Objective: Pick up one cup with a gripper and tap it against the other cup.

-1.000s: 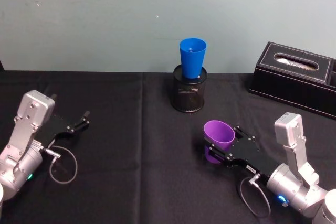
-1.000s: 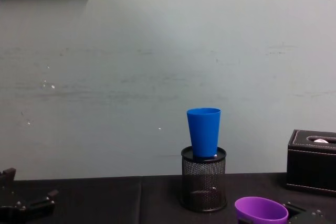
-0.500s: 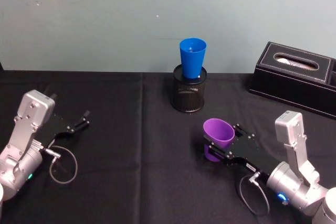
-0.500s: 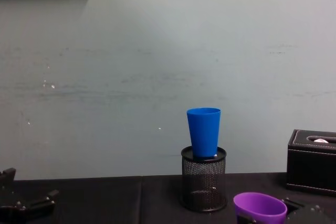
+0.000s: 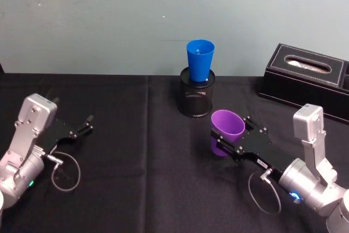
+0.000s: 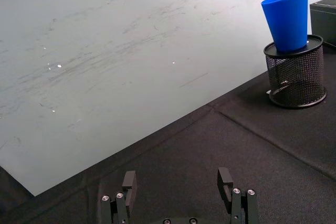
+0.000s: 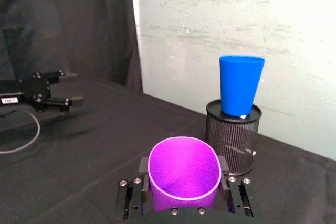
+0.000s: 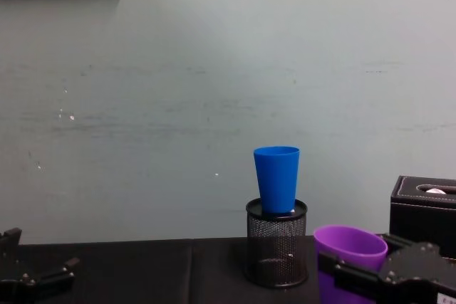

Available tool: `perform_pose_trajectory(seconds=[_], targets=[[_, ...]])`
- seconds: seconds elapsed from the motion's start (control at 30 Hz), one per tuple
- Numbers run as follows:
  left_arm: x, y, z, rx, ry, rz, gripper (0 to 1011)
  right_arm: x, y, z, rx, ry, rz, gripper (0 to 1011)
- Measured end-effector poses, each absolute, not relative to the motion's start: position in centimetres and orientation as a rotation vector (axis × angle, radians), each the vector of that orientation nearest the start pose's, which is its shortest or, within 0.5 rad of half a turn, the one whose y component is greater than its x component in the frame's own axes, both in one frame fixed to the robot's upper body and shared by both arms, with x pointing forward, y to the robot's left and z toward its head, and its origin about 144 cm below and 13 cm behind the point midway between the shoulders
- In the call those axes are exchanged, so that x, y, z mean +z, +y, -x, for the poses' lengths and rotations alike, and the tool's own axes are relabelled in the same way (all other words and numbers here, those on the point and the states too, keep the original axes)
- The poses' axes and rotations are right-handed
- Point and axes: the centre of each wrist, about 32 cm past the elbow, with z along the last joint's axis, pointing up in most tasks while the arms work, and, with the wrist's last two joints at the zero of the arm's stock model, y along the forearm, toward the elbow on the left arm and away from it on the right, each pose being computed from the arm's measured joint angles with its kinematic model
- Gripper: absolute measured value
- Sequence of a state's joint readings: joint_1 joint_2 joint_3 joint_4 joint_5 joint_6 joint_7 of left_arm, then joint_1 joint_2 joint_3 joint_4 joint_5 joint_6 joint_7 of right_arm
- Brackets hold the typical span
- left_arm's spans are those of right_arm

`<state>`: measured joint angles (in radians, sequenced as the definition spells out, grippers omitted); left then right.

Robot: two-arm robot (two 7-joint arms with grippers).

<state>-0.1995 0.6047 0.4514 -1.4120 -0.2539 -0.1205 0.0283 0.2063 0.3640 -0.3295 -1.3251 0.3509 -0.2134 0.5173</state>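
Clamping noted: purple cup (image 5: 227, 125) is pinched between the right gripper's (image 5: 231, 145) fingers, near the blue cup (image 5: 199, 61) seated on an upturned mesh holder (image 5: 195, 101); left gripper (image 5: 87, 124) is parked, spread, empty.

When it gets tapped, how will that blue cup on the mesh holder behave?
The blue cup is probably light, looking like thin plastic. It may wobble or tilt: it stands tall with just its base resting on the mesh holder.
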Motion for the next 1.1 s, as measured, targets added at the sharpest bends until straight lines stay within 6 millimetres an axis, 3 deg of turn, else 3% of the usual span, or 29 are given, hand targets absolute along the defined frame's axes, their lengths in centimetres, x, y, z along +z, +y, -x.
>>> perform_pose_trajectory(seconds=[0.33,1.1], targets=[[114.0,31.0,-48.9,1.248,-0.285,-0.304,1011,113.9,-26.3,-49.9,-0.824,-0.131,-0.028,732],[114.0,31.0,-48.9,1.248,-0.285,-0.304,1011,113.8,-26.4,-49.9,-0.829,-0.129,-0.026,732]])
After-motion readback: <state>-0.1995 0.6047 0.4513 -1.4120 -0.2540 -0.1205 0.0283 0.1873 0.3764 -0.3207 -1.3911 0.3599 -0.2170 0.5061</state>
